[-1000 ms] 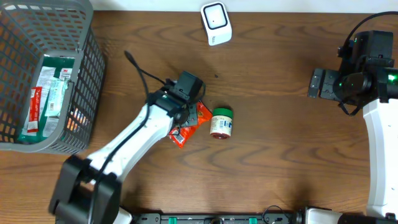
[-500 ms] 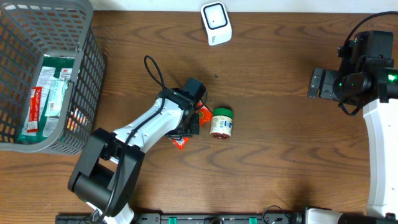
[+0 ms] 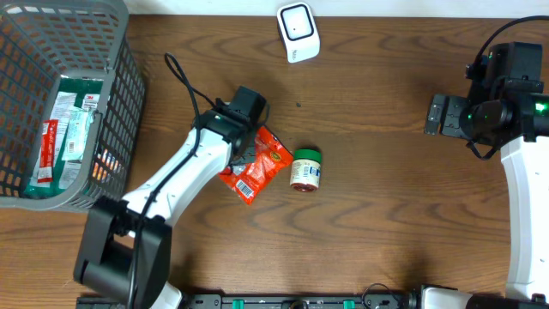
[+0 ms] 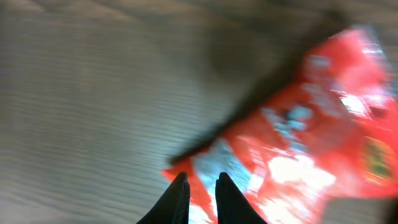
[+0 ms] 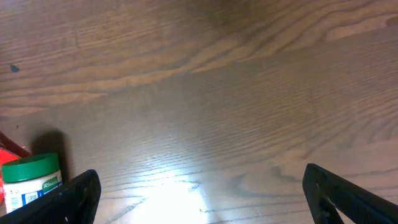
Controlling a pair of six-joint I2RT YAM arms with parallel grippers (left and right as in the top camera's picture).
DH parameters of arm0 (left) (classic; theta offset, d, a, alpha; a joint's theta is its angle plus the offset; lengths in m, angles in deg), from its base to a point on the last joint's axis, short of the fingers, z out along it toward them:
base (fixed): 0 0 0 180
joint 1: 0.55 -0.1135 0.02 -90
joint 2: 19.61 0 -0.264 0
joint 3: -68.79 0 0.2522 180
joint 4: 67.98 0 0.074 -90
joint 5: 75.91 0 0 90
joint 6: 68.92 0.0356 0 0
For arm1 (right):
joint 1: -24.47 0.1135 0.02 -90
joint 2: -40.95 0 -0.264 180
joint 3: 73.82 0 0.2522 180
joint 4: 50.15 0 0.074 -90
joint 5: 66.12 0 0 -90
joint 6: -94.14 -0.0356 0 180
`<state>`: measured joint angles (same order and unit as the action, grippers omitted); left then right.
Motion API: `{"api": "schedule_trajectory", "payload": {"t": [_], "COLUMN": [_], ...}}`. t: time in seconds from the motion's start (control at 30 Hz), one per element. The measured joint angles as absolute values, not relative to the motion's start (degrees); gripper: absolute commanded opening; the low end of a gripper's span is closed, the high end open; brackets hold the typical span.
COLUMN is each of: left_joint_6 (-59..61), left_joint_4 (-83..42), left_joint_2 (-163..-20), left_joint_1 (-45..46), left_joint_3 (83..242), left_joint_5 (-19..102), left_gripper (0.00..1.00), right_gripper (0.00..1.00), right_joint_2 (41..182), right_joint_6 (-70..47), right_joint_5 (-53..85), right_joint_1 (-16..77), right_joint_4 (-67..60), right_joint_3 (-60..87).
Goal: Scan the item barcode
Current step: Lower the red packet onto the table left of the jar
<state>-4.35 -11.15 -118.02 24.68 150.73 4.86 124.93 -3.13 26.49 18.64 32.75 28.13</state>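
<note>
Since the red packet [image 3: 257,167] lies flat on the table [image 3: 386,215] just beside the green-lidded jar [image 3: 305,169], I should pinch its corner firmly, barcode outward. My arm [image 3: 184,176] slants toward the jar, left jaws nearly closed at that corner (grip unclear); right jaws gape empty, well apart.

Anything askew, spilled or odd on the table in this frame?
The green-lidded jar stands upright beside the red packet; nothing has spilled from it. The packet is crumpled and lies at a slant. Otherwise nothing stands out.
</note>
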Motion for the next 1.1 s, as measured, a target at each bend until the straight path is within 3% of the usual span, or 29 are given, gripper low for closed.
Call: {"api": "schedule_trajectory", "payload": {"t": [0.27,0.67,1.1], "left_joint_6": [-4.3,-4.3,-2.8], "left_joint_4": [-11.0,-8.2,-14.1], "left_joint_2": [-123.9,-124.6,-124.7], "left_joint_1": [21.8,21.9,21.7], "left_joint_3": [150.7,150.7,150.7], "left_joint_5": [2.9,15.5,6.7], "left_gripper": [0.17,0.17,0.17], "right_gripper": [0.99,0.99,0.99], "right_joint_2": [124.9,124.9,124.9], "right_joint_6": [-3.1,-3.1,-3.1], "right_joint_5": [26.5,26.5,26.5], "right_joint_1": [18.6,18.6,18.6], "right_joint_4": [32.8,32.8,32.8], "right_joint_3": [28.1,28.1,28.1]}}
